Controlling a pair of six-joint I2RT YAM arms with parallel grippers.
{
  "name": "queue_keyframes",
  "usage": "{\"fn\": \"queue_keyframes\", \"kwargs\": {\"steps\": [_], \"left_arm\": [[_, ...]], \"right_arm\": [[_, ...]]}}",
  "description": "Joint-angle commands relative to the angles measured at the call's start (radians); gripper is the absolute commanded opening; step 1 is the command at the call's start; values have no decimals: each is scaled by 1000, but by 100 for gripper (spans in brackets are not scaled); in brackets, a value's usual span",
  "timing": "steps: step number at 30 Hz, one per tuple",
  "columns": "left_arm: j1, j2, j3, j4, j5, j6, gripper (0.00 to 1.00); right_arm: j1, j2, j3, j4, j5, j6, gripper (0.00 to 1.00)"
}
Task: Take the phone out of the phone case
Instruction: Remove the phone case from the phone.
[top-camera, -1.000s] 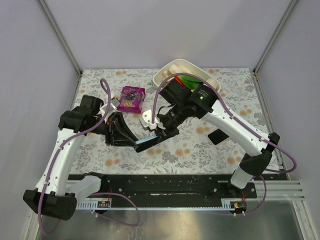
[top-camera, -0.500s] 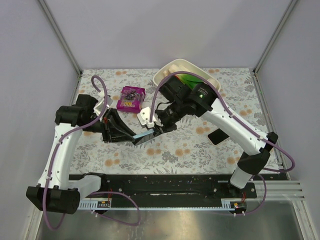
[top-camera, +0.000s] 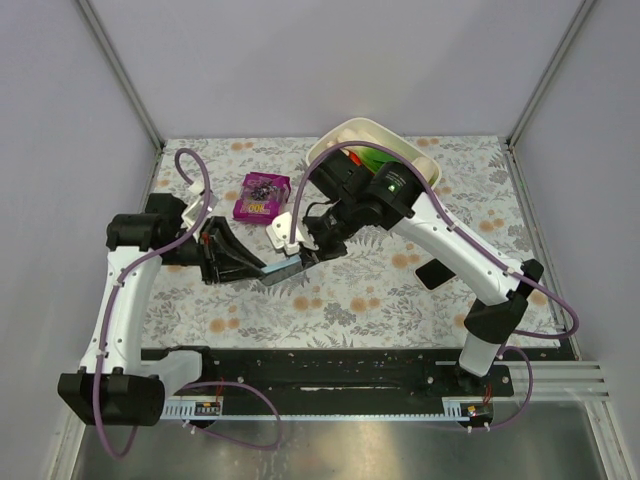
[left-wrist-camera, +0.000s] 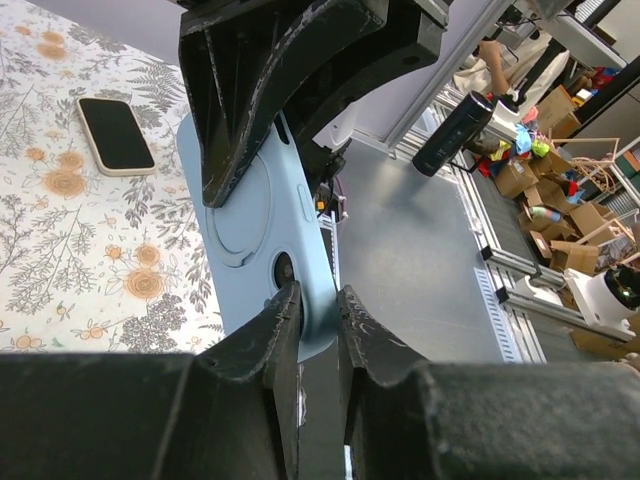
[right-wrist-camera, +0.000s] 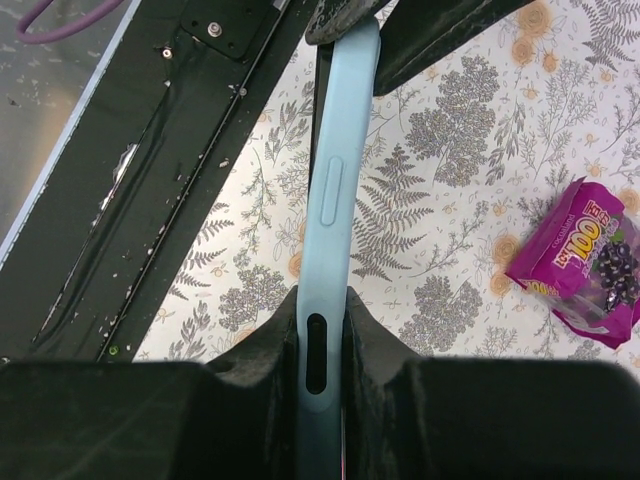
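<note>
A light blue phone case (top-camera: 285, 270) hangs above the flowered table, held from both ends. My left gripper (top-camera: 262, 270) is shut on its corner by the camera hole (left-wrist-camera: 318, 300). The case's back (left-wrist-camera: 250, 210) faces the left wrist view. From the opposite end my right gripper (top-camera: 305, 255) is shut on the case's edge (right-wrist-camera: 320, 300), and the long side with the button (right-wrist-camera: 335, 180) runs away from it. Whether a phone sits inside the case I cannot tell. A black phone with a pale rim (top-camera: 435, 272) lies flat on the table to the right (left-wrist-camera: 115, 135).
A purple snack bag (top-camera: 262, 196) lies behind the grippers (right-wrist-camera: 585, 265). A cream tub (top-camera: 345, 135) with green and red items stands at the back centre. The black mounting rail (top-camera: 320, 365) runs along the near edge, and grey walls close in both sides.
Both grippers have carried the case a little to the left and back. The left arm's elbow has shifted a little to the right. The grips look unchanged.
</note>
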Motion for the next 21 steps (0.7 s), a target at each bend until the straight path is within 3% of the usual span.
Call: {"fn": "queue_keyframes", "kwargs": {"steps": [1,7,21], "left_arm": [[-17,40,-16,-12,72,89,0],[-130,21,-25,169,71,-81,0],[-170,43,-12,128,-4,32,0]], "right_arm": [[112,-71,91,-239,-444,-97,0],[132,-71,61,-252,-496,-110,0],[141,-52,129,-304,-542,-129,0]]}}
